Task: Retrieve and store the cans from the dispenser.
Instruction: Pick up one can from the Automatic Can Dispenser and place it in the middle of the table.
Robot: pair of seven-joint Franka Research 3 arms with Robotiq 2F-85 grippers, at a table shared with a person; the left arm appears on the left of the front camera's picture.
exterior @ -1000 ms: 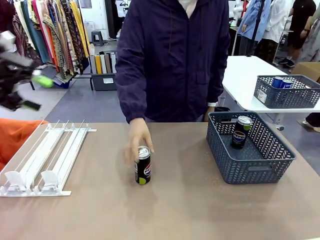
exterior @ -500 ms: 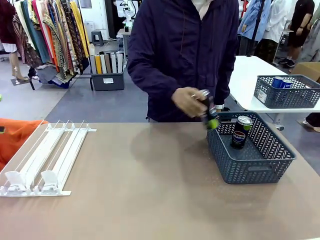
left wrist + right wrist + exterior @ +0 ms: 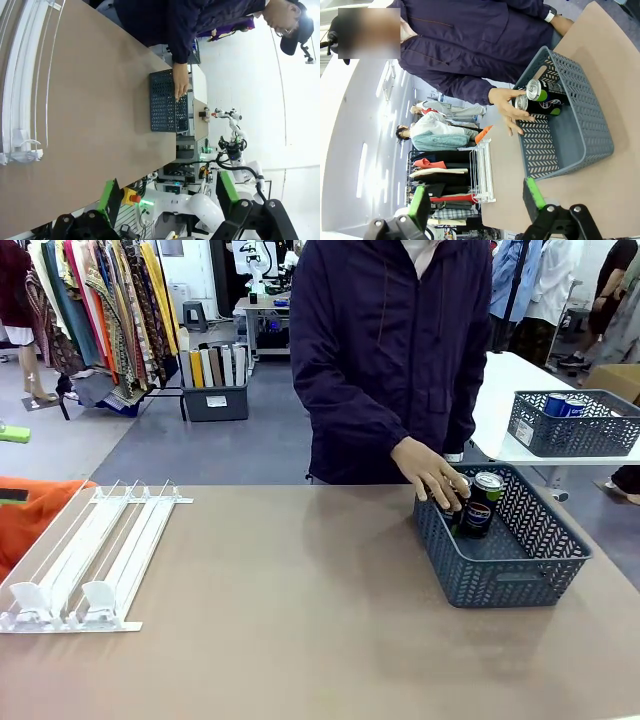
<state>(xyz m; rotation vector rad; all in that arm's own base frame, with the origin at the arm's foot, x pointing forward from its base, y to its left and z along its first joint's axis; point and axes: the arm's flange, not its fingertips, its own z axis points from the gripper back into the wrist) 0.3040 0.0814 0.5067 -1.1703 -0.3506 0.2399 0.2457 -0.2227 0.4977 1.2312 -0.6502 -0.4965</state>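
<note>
Right wrist view shows 2 cans (image 3: 540,100) under the person's hand (image 3: 507,107); both grippers gape apart.

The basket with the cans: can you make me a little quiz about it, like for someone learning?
1. True or false: the dispenser has cans lying in its lanes.
2. Which holds two black cans? A) the grey basket B) the dispenser C) the bare table
3. Fill in: the person's hand reaches over the basket's ____ corner, as seen from the front.

Key
1. False, its lanes are empty.
2. A. The right wrist view shows both standing side by side.
3. Far left. The left gripper and right gripper both stand open, away from it.
</note>
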